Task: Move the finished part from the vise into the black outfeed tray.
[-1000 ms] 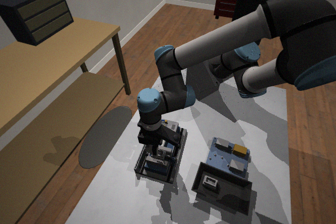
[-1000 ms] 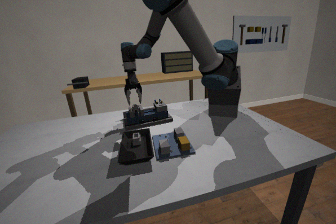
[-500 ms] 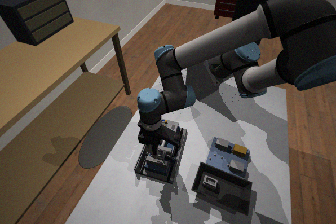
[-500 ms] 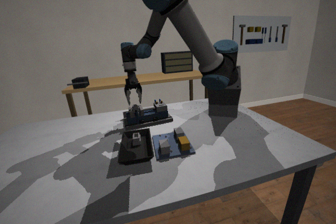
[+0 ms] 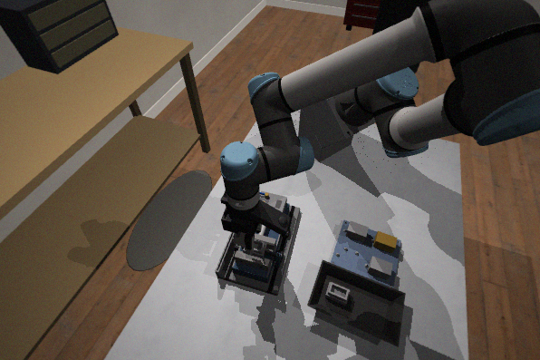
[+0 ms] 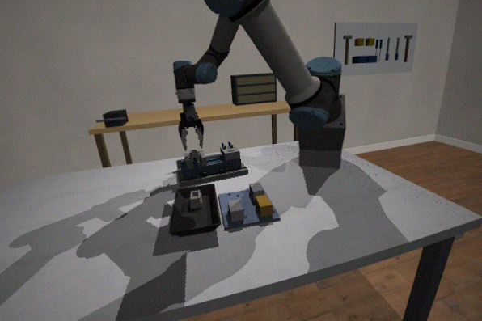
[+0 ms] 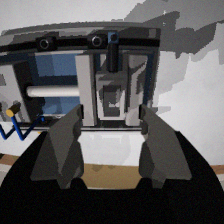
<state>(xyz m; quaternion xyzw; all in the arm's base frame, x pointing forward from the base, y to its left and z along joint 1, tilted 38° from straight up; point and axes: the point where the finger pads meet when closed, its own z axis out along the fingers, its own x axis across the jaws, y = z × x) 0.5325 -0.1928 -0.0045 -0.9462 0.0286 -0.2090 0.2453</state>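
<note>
The blue vise (image 5: 248,268) (image 6: 213,164) (image 7: 54,68) sits on the grey table. The finished part (image 5: 262,245) (image 6: 193,155) (image 7: 111,97), a grey block with a pocket on top, sits between the vise jaws. My gripper (image 5: 249,241) (image 6: 191,141) (image 7: 111,105) is open and empty, pointing straight down a little above the part, with one finger to either side of it. The black outfeed tray (image 5: 365,285) (image 6: 193,222) lies beside the vise. It holds one pocketed block (image 5: 338,293) (image 6: 196,198) at one end.
A blue fixture plate (image 5: 355,258) (image 6: 249,218) next to the tray carries two plain grey blocks (image 5: 357,230) (image 5: 380,267) and a yellow block (image 5: 385,240) (image 6: 264,204). The arm's base stands at the table's back. A wooden workbench (image 5: 68,103) stands off to the side.
</note>
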